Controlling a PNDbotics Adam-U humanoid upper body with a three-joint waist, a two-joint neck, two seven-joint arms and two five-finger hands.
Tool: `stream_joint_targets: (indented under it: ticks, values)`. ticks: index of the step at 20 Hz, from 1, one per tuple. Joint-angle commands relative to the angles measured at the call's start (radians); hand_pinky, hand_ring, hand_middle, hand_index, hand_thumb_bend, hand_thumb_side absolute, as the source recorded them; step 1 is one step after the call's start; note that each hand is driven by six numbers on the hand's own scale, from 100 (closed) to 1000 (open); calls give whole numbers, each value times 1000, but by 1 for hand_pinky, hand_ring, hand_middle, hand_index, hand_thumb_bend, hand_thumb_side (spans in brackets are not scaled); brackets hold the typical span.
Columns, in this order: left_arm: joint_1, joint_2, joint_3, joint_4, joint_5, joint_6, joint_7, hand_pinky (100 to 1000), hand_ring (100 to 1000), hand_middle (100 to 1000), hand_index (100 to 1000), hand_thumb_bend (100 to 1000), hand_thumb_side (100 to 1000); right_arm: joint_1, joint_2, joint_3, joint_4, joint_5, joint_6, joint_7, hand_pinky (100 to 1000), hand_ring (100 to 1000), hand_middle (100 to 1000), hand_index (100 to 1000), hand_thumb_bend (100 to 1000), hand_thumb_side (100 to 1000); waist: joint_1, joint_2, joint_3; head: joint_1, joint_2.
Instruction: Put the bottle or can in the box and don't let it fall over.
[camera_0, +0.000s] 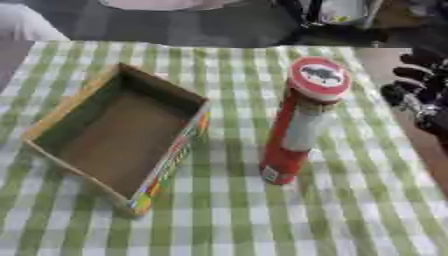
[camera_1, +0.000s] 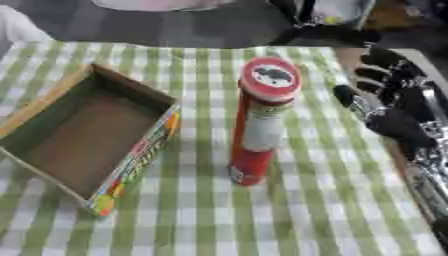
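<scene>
Upright on the cloth we note the can (camera_1: 260, 122): a tall red tube with a pale label panel on its side and a red-rimmed lid (camera_0: 319, 76) bearing a dark mark on a white oval. It stands on its base right of centre, free of any hand, and outside the box. Just beside it to the left, with a strip of cloth between them, lies the box (camera_0: 118, 135), a shallow open cardboard tray with a brown inside and a brightly printed outer wall facing the can. We see nothing in it. It sits askew to the checks of the cloth, one corner pointing toward the far edge. Both things rest on a green-and-white checked tablecloth (camera_0: 245, 220) that covers the table across nearly the whole view. Out to the right we record the robot's right hand (camera_1: 389, 107), black with silver parts along the wrist, hovering at the table's right edge. Its fingers (camera_1: 378, 75) are spread and only slightly bent, closed on nothing, and it is apart from the can with bare cloth between. We find the left hand in neither eye view. Beyond the far edge we make out dark floor and some blurred shapes that we cannot identify.
</scene>
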Motion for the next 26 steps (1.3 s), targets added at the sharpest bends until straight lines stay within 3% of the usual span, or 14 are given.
stream_joint_targets:
  ticks: [1, 4, 16, 26]
  values:
    - [-6, 23, 14, -10, -2, -2, 0, 745, 854, 778, 833, 599, 447, -4, -21, -17, -18, 7, -3, 29, 838, 858, 835, 886, 626, 139, 5, -10, -2, -1, -7]
    - [-6, 23, 14, -10, -2, -1, 0, 745, 853, 778, 833, 599, 447, -3, -20, -16, -18, 11, -4, 69, 848, 887, 860, 902, 625, 100, 5, -9, -3, -2, -6]
    - [-4, 23, 15, -9, -1, -1, 1, 746, 853, 778, 833, 600, 447, 13, -20, -14, -18, -28, -2, 139, 873, 940, 891, 922, 526, 100, 7, -8, -7, -2, -6]
    - [1, 24, 15, -7, -2, -1, 2, 747, 853, 778, 832, 598, 448, 53, -33, 7, -18, -33, 14, 167, 886, 964, 910, 922, 539, 100, 8, -6, -12, 12, -4]
